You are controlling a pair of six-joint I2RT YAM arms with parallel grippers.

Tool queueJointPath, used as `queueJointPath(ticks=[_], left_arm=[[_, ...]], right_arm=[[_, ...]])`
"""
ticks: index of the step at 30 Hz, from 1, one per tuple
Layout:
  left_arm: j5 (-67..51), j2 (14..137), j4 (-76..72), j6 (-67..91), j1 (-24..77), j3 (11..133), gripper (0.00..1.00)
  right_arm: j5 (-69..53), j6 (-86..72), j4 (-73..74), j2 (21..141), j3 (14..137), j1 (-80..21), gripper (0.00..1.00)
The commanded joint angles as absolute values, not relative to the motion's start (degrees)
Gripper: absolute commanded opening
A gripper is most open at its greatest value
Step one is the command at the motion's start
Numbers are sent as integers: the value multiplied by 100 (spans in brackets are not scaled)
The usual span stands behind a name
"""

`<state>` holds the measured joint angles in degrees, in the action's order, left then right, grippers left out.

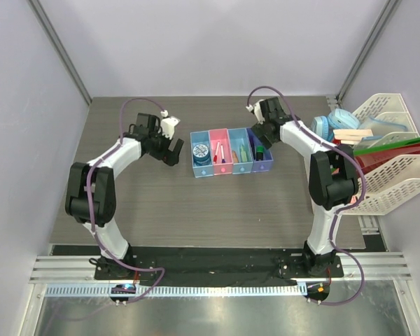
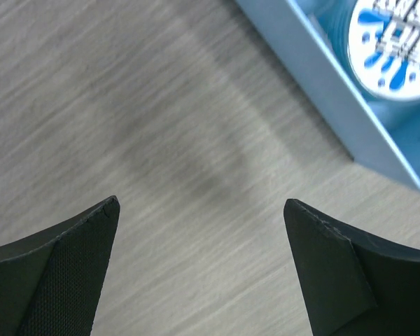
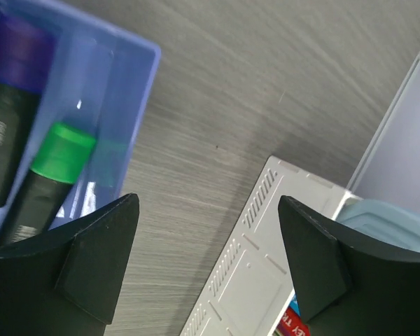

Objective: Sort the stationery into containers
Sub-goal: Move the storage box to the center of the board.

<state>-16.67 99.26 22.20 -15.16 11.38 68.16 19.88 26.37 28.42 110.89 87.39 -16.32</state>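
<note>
The joined row of four bins stands mid-table: blue [image 1: 202,162], pink [image 1: 222,162], light blue [image 1: 241,161], purple [image 1: 262,159]. A round blue disc [image 1: 201,150] lies in the blue bin and also shows in the left wrist view [image 2: 392,49]. A red-capped marker [image 1: 219,150] lies in the pink bin, small green and orange pieces [image 1: 241,150] in the light blue one. Black highlighters, one green-capped [image 3: 61,152], lie in the purple bin [image 3: 119,119]. My left gripper [image 1: 172,152] is open and empty, left of the blue bin. My right gripper [image 1: 260,133] is open and empty at the purple bin's far right.
A white mesh rack [image 1: 388,175] with books and folders lies at the right edge, its white wall close under my right gripper [image 3: 266,280]. A teal roll [image 1: 322,126] sits by the rack. Grey walls close in the table on three sides.
</note>
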Motion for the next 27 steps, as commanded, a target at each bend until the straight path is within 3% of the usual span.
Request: queueJointPath(ticks=[1, 14, 27], left_arm=[[-1556, 10256, 2030, -1327, 1204, 7312, 100], [-1485, 10292, 2013, -1459, 1248, 7137, 100], [-1468, 10213, 2065, -1476, 1292, 7075, 100]], right_arm=[[2144, 2487, 2207, 10907, 8342, -1547, 87], [1266, 1908, 2188, 10776, 7849, -1520, 87], [1371, 580, 1828, 10319, 7374, -1749, 86]])
